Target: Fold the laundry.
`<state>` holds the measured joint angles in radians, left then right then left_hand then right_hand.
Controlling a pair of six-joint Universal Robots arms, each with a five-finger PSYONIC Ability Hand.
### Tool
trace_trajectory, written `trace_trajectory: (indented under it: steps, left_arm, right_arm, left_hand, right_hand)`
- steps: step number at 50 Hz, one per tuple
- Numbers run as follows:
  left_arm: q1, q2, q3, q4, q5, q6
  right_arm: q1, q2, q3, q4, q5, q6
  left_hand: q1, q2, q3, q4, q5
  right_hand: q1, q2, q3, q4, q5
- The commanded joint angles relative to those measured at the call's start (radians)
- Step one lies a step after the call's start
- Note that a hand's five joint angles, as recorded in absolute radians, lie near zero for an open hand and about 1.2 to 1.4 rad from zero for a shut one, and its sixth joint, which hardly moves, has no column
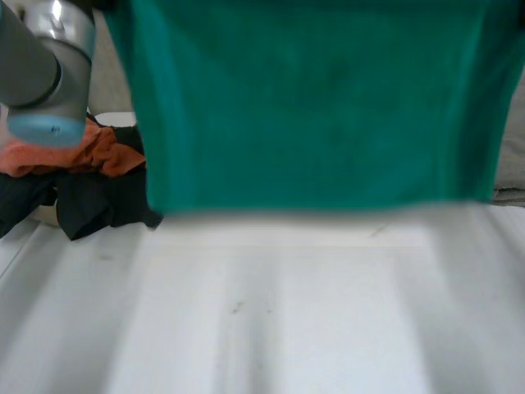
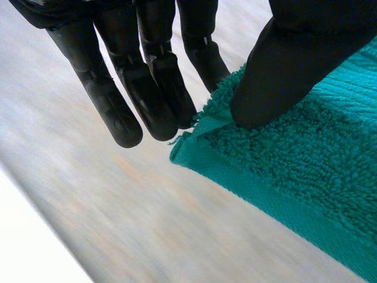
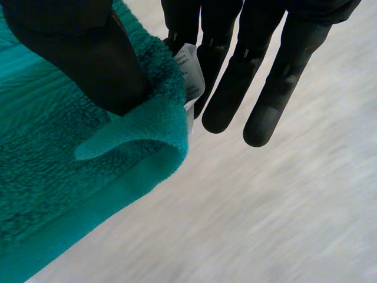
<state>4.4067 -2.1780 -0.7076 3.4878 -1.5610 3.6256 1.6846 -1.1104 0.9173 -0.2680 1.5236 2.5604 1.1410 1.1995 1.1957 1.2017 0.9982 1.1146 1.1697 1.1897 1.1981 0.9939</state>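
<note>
Left wrist view: left robot hand (image 2: 153,76) in a thumb-and-finger pinch on a teal towel (image 2: 306,177) corner; right wrist view: right robot hand (image 3: 88,53) likewise.

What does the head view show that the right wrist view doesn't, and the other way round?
Head view: the green towel hanging spread wide over the white table, and a pile of orange and black clothes beside the left arm. Right wrist view: the right hand pinching a towel corner between thumb and fingers, with a white label tucked there. Both: the green towel.
</note>
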Motion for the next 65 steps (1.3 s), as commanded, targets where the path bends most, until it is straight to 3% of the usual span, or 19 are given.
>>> trace_trajectory:
  steps: [1,6,20,27,31,34,40,45,57,65]
  left_arm:
    - [0.002,0.006,-0.009,0.165,-0.082,-0.036]
    - [0.007,0.010,-0.154,0.051,-0.062,-0.042]
    - [-0.006,0.015,-0.647,-0.003,-0.033,-0.022]
    - [-0.009,0.176,-0.845,-0.114,-0.031,0.031]
    - [-0.010,0.326,-0.981,-0.237,-0.037,0.094]
    - [-0.009,0.470,-1.107,-0.378,-0.039,0.177]
    - [-0.004,0.687,-1.311,-0.644,-0.030,0.386]
    - [-0.006,0.663,-1.316,-0.575,-0.031,0.412]
    - [-0.079,0.296,-0.996,-0.149,-0.040,0.354]
    - [-0.099,0.051,-0.732,-0.124,-0.053,0.331]
  right_arm:
    - [0.004,-0.002,0.023,-0.254,-0.019,0.077]
    - [0.007,0.004,0.083,-0.198,-0.062,0.081]
    - [0.004,0.175,0.282,0.134,-0.080,0.052]
    - [-0.005,0.153,0.429,0.200,-0.082,-0.018]
    - [-0.008,0.058,0.544,0.298,-0.079,-0.116]
    - [-0.017,-0.101,0.650,0.432,-0.079,-0.244]
    - [-0.169,-0.312,0.860,0.680,-0.083,-0.569]
    - [-0.210,-0.319,0.890,0.638,-0.089,-0.600]
    - [-0.074,-0.082,0.694,0.298,-0.095,-0.292]
    - [-0.023,0.099,0.534,0.173,-0.042,-0.285]
  left_hand:
    - [0.255,0.197,0.201,0.195,0.223]
    - [0.255,0.197,0.201,0.195,0.223]
    - [0.255,0.197,0.201,0.195,0.223]
    - [0.255,0.197,0.201,0.195,0.223]
    - [0.255,0.197,0.201,0.195,0.223]
    - [0.255,0.197,0.201,0.195,0.223]
    - [0.255,0.197,0.201,0.195,0.223]
    - [0.255,0.197,0.201,0.195,0.223]
    - [0.255,0.197,0.201,0.195,0.223]
    - [0.255,0.197,0.201,0.195,0.223]
  right_hand:
    - [0.282,0.227,0.207,0.198,0.228]
    - [0.282,0.227,0.207,0.198,0.228]
    - [0.282,0.227,0.207,0.198,0.228]
    - [0.282,0.227,0.207,0.198,0.228]
    - [0.282,0.227,0.207,0.198,0.228]
    - [0.282,0.227,0.207,0.198,0.228]
    - [0.282,0.227,0.207,0.198,0.228]
    - [0.282,0.227,0.207,0.198,0.228]
    - [0.282,0.227,0.207,0.198,0.228]
    - [0.282,0.227,0.207,0.198,0.228]
